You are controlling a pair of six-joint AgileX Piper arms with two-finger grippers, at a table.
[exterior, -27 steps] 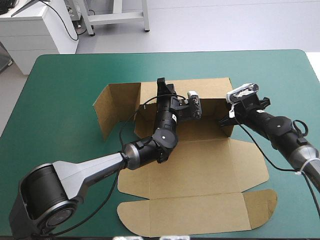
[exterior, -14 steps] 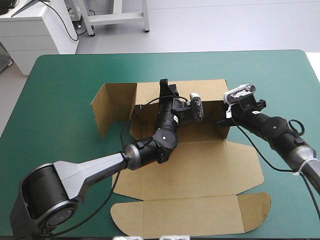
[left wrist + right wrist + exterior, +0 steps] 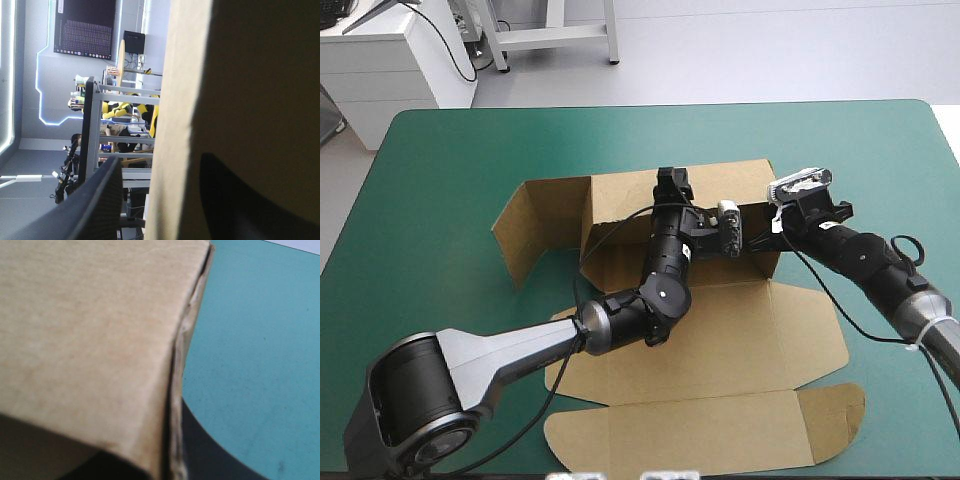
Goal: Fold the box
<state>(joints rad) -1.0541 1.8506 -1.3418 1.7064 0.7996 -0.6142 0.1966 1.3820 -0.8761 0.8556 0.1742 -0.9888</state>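
The box (image 3: 720, 340) lies mid-table, back wall raised. That wall is straddled by the closing left gripper (image 3: 672, 183), since slid rightward along it, and its right corner pinched by the right gripper (image 3: 764, 237); side-flap tucking is judged next.

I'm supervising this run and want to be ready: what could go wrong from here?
The left gripper is closing on the box's raised far wall, which the right gripper pinches; uneven pulls might crease its rumpled right corner. The left side wall stands splayed and untucked, so it may flop outward.
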